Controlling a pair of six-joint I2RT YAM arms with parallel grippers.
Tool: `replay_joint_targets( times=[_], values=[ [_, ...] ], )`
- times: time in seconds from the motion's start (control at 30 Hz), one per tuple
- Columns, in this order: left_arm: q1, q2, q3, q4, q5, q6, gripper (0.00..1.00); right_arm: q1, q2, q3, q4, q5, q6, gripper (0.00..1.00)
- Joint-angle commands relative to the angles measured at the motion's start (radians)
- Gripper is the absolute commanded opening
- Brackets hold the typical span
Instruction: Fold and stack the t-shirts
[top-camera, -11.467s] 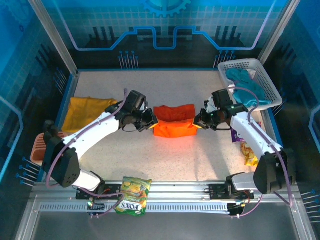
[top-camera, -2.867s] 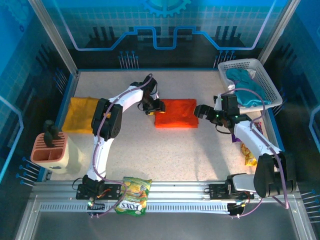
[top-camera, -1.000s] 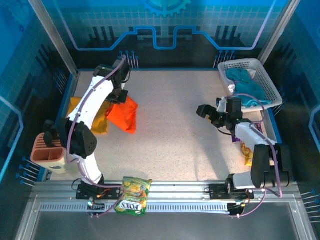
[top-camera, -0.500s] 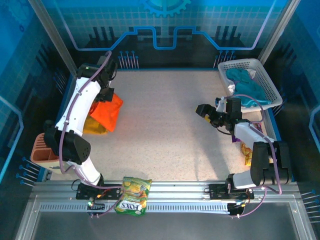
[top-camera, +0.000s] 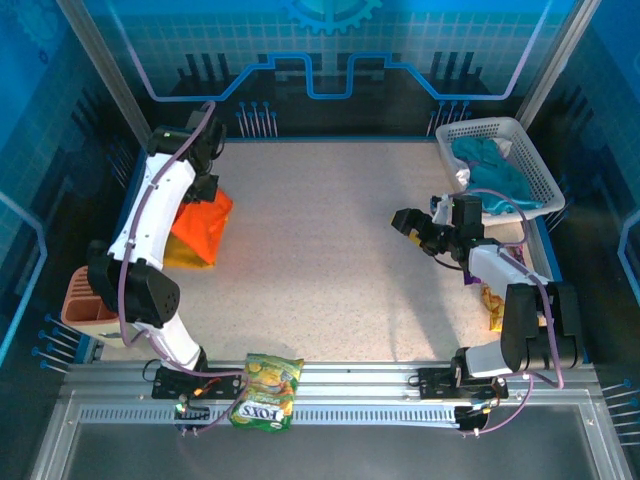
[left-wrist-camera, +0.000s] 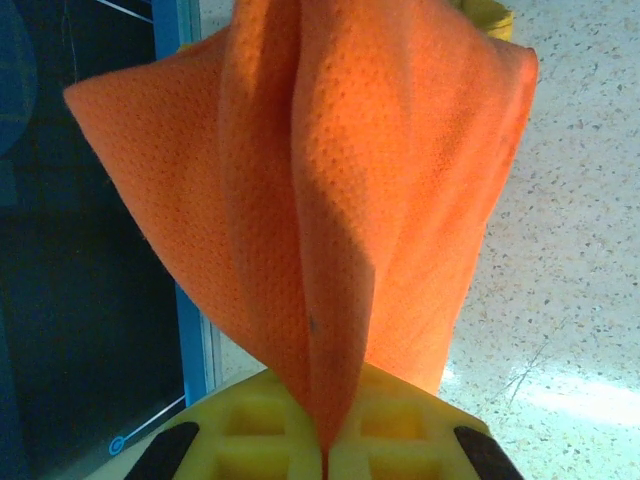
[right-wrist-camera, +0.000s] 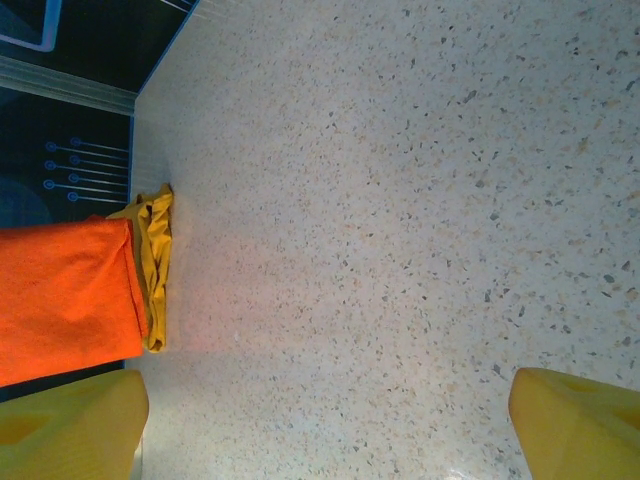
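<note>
Left gripper (left-wrist-camera: 325, 445) is pinching the orange t-shirt (left-wrist-camera: 320, 200) between its yellow fingers (left-wrist-camera: 250, 430), the jaws pressed together on a thin fold of the cloth. In the left wrist view the shirt is spreading out from that pinch in soft vertical folds, with the speckled table (left-wrist-camera: 580, 250) lying to its right and a scrap of the mustard-yellow t-shirt (left-wrist-camera: 482, 12) peeking past its far edge.

From the top camera, the left arm is reaching to the far left corner of the table (top-camera: 330, 260), with the left gripper (top-camera: 205, 188) pointing down and the orange t-shirt (top-camera: 200, 225) hanging from it. The cloth is hanging over the mustard-yellow t-shirt (top-camera: 183, 255), which is lying flat near the left edge. Whether the lower hem is touching the yellow cloth cannot be told.

On the right side, the right gripper (top-camera: 405, 222) is hovering over bare table with its jaws standing wide and nothing between them. Its wrist camera is looking across the surface, the right gripper (right-wrist-camera: 325, 430) framing empty speckled table, and at the left of that view the orange t-shirt (right-wrist-camera: 65, 300) is showing against the bunched edge of the mustard-yellow t-shirt (right-wrist-camera: 155, 260).

A white basket (top-camera: 538, 165) is sitting at the far right corner, and a green snack bag (top-camera: 266, 390) is lying on the near rail between the arm bases.
</note>
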Motion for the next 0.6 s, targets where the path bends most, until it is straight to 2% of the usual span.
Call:
replay_joint_targets(
  times=[0.0,0.3,0.57],
  values=[
    [0.012,0.012,0.003,0.006,-0.008,0.000,0.00,-0.018,0.021,0.033,-0.018,-0.037,0.002,0.94],
    [0.055,0.041,-0.042,0.069,-0.016,0.020,0.00,-0.016,0.021,0.038,-0.019,-0.038,0.002,0.93],
    [0.104,0.060,-0.076,0.126,-0.086,0.034,0.00,-0.016,0.029,0.039,-0.027,-0.045,-0.009,0.93]
  ],
)
